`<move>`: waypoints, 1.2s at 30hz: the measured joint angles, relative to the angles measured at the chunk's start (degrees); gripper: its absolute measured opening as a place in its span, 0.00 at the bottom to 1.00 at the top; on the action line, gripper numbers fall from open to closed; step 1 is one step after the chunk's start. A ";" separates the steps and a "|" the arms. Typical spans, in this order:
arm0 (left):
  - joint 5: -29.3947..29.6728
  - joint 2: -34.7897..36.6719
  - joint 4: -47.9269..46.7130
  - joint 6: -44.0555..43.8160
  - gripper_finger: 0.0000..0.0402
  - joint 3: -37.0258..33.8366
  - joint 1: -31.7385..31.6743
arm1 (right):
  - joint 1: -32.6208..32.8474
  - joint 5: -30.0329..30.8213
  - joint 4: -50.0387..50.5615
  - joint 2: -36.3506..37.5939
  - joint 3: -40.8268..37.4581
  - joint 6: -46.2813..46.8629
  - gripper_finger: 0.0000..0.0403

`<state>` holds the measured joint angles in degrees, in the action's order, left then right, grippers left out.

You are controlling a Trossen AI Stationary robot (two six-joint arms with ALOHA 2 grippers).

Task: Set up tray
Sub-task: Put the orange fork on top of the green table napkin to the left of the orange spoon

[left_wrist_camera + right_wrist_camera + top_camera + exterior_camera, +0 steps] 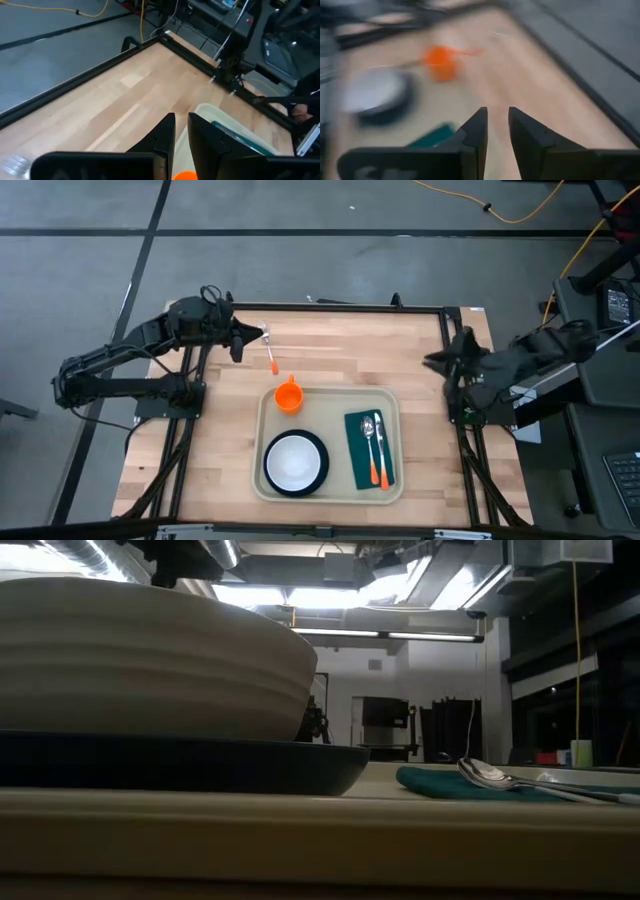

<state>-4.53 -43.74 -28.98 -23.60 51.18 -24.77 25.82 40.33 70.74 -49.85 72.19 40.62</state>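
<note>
The beige tray [392, 402] lies at the table's near middle. On it are a dark blue plate [321, 463] with a white bowl [293, 461], and a green cloth [355, 455] bearing a spoon [368, 430] and an orange-handled utensil [378, 455]. An orange cup [289, 396] stands at the tray's far left corner. Another orange-handled utensil [271, 356] lies flat on the wood beyond the tray. My left gripper [238, 345] hovers just left of it, fingers nearly together and empty [181, 125]. My right gripper [432, 361] is at the table's right edge, fingers nearly together and empty [498, 117].
A black frame [340, 307] runs round the wooden table. Bare wood [370, 345] lies between the tray and the far edge. In the low view the plate [180, 765] and bowl [150, 650] fill the left, and the cloth [450, 783] and spoon [490, 776] the right.
</note>
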 joint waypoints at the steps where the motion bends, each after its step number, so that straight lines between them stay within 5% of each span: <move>1: -0.21 -0.51 0.79 -0.42 0.11 -0.01 0.00 | -0.66 -3.92 -4.51 1.40 -0.48 -6.47 0.21; 5: -0.29 -2.41 2.43 -2.31 0.11 0.00 0.00 | -3.74 -20.46 -23.85 5.42 -3.29 -28.95 0.21; 8: 0.11 -3.85 2.50 -3.20 0.11 0.00 0.58 | -7.23 -25.39 -29.00 7.58 -5.94 -35.29 0.21; 14: 0.98 -6.87 2.49 -2.87 0.11 0.00 2.91 | -12.69 -25.89 -27.70 16.42 -17.65 -33.92 0.21; 25: 5.29 -7.94 5.69 -4.70 0.11 0.00 5.67 | -13.22 -24.39 -41.54 48.51 -44.21 -29.97 0.21; 30: 6.55 -7.96 7.92 -4.76 0.11 0.00 5.73 | -13.23 -33.61 -44.67 48.96 -45.86 -31.49 0.21; 36: 8.24 -8.11 10.57 -4.76 0.11 -0.02 5.95 | -13.22 -37.22 -51.65 49.65 -50.37 -24.30 0.21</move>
<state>3.71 -51.85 -18.41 -28.36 51.16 -18.83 12.60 3.12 19.10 -0.19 21.82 16.32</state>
